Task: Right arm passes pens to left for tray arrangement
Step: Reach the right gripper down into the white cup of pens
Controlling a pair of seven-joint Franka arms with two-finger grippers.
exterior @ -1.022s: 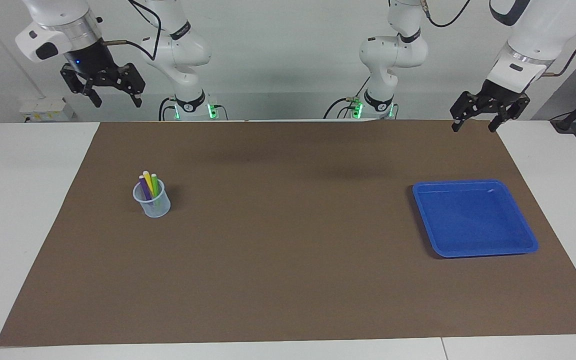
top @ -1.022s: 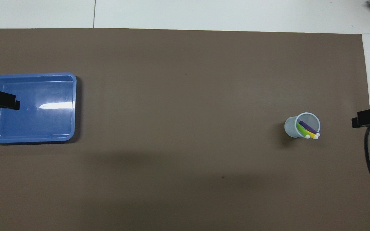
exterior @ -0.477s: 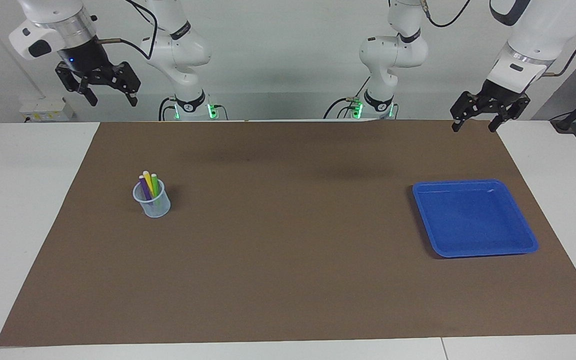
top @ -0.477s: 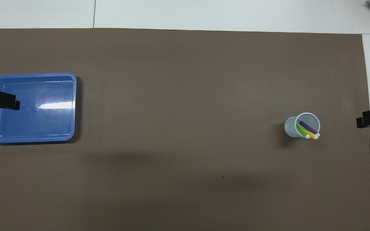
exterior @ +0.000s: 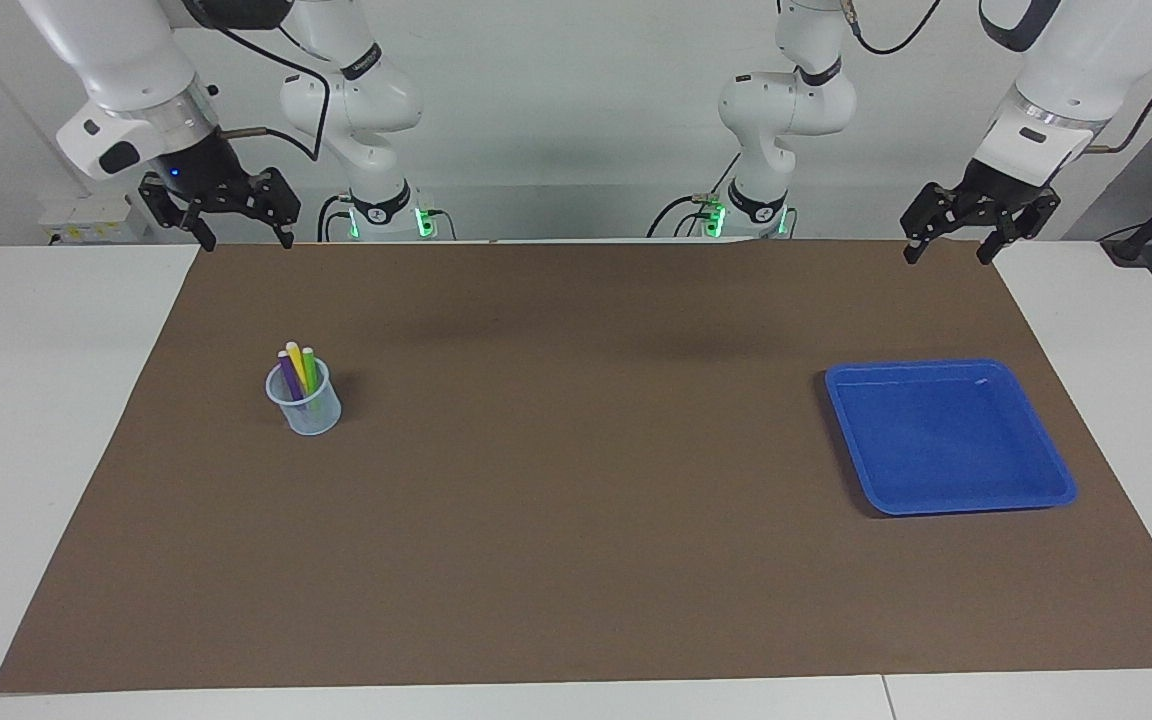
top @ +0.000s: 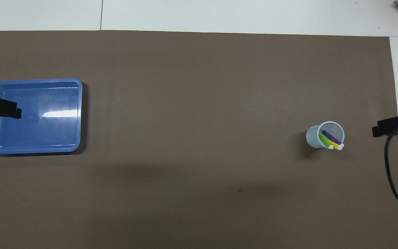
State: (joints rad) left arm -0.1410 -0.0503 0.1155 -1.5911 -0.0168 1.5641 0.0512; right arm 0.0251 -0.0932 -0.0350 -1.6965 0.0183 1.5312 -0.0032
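Note:
The green, yellow and purple pens (exterior: 296,372) stand together in a small translucent cup (exterior: 306,405) on the brown mat toward the right arm's end; they also show in the overhead view (top: 331,140). The blue tray (exterior: 948,436) lies empty toward the left arm's end, and shows in the overhead view (top: 35,116). My right gripper (exterior: 242,233), with a blue wrist light, is open and empty, high over the mat's edge by the robots. My left gripper (exterior: 948,245) is open and empty, high over the tray's end of the mat; the left arm waits.
The brown mat (exterior: 586,480) covers most of the white table (exterior: 46,400). A black cable (top: 392,169) hangs from the right arm at the edge of the overhead view. The two arm bases (exterior: 386,215) stand at the table's robot edge.
My right gripper has come down and moved toward the mat's middle, after first swinging outward. The left arm, the pens and the tray have not moved.

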